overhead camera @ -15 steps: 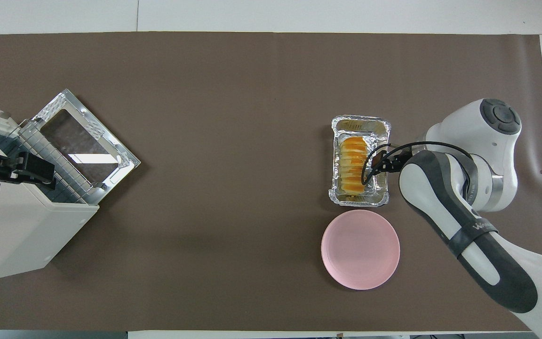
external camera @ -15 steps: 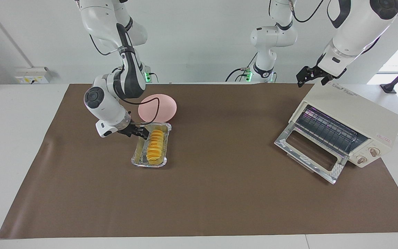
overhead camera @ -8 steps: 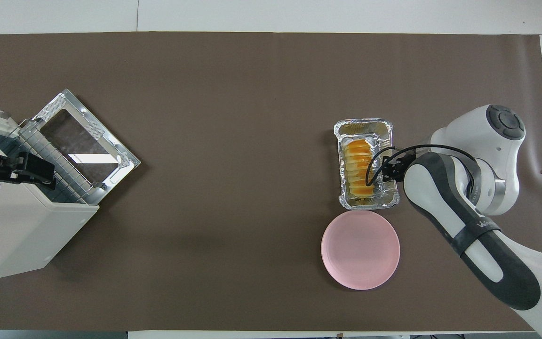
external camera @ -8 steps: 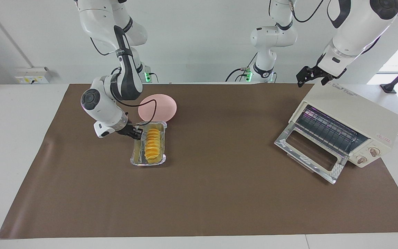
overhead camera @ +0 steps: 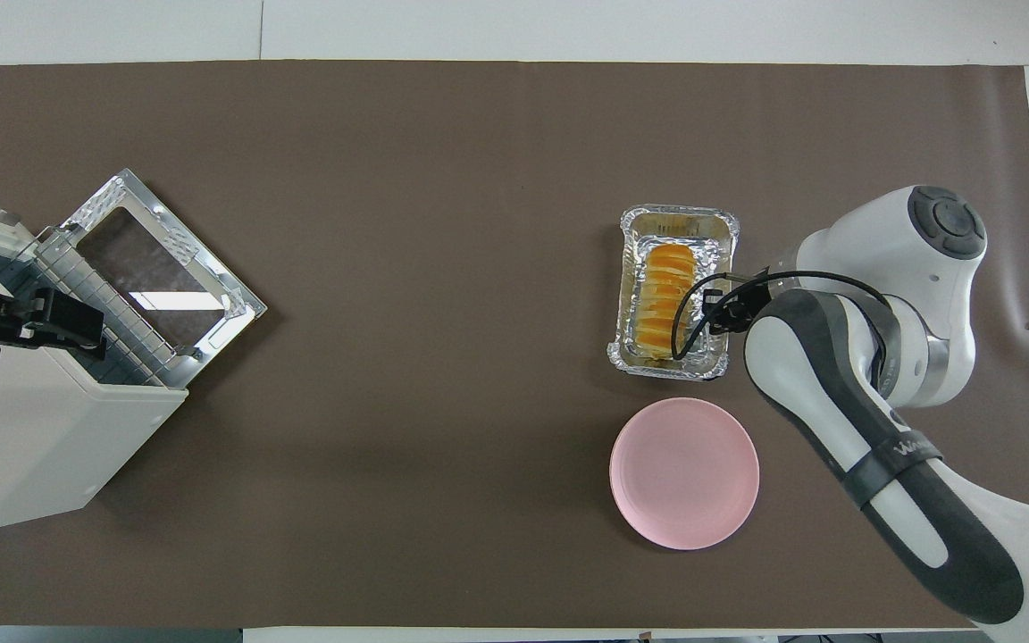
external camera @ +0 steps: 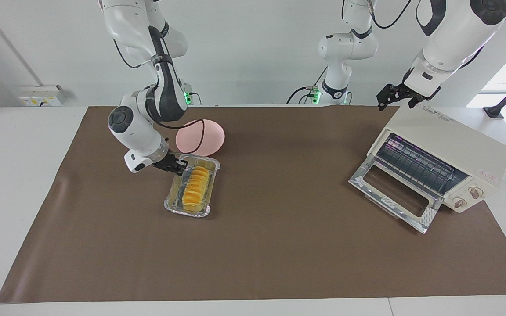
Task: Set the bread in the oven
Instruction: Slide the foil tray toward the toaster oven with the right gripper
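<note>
The golden ridged bread [external camera: 195, 186] [overhead camera: 662, 299] lies in a silver foil tray [external camera: 171, 202] [overhead camera: 677, 217] at the right arm's end of the brown mat. My right gripper [external camera: 182, 166] [overhead camera: 718, 308] is low at the tray's long side, shut on its foil rim, beside the bread and not on it. I cannot tell whether the tray is off the mat. The cream oven [external camera: 450, 145] [overhead camera: 23, 446] stands at the left arm's end with its glass door [external camera: 393, 193] dropped open and the wire rack showing. My left gripper [external camera: 387, 98] [overhead camera: 90, 326] waits open over the oven's top.
A round pink plate [external camera: 204, 134] [overhead camera: 684, 473] lies just nearer the robots than the tray. The brown mat [external camera: 279, 245] covers the table between tray and oven. The oven's open door reaches out over the mat.
The right gripper has shut on the tray's rim. The tray with the bread first slid toward the right arm's end, then swung back toward the oven's end, now skewed. The left arm is still.
</note>
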You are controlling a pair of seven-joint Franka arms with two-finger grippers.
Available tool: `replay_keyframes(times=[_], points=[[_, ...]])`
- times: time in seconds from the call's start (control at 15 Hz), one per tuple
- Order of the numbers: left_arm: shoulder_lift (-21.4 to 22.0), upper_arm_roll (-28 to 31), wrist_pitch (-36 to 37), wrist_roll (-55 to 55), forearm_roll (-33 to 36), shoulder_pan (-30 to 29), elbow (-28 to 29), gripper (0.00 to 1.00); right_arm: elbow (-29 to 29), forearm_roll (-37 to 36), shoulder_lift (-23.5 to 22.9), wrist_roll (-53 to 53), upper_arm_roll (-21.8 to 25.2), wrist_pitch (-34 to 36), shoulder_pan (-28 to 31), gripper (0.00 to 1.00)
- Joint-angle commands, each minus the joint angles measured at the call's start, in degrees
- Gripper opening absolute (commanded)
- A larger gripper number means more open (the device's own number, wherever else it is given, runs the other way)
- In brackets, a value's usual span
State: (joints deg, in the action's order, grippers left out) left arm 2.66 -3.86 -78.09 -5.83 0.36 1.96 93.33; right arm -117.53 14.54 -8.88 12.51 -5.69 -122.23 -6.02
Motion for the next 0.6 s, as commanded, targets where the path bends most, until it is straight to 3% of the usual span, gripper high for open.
replay_keyframes(times=[0.0, 0.27, 0.4, 0.53], points=[[0.9, -0.1, -0.9, -0.1, -0.7, -0.4, 1.0, 1.0, 4.7, 1.1, 1.3, 3.1, -0.4, 1.6, -6.6, 0.0], [0.9, -0.1, -0.9, -0.1, -0.7, -0.4, 1.0, 1.0, 12.6, 2.9, -2.2, 4.9, -0.5, 0.2, -15.6, 0.0], [0.9, -0.1, -0.9, -0.1, -0.7, -0.4, 1.0, 1.0, 19.4, 6.0, -8.0, 9.1, -0.5, -0.6, -19.7, 0.0], [0.9, -0.1, -0.9, -0.1, -0.7, -0.4, 1.0, 1.0, 20.4, 5.4, -12.3, 11.1, -0.4, -4.3, -21.8, 0.0]])
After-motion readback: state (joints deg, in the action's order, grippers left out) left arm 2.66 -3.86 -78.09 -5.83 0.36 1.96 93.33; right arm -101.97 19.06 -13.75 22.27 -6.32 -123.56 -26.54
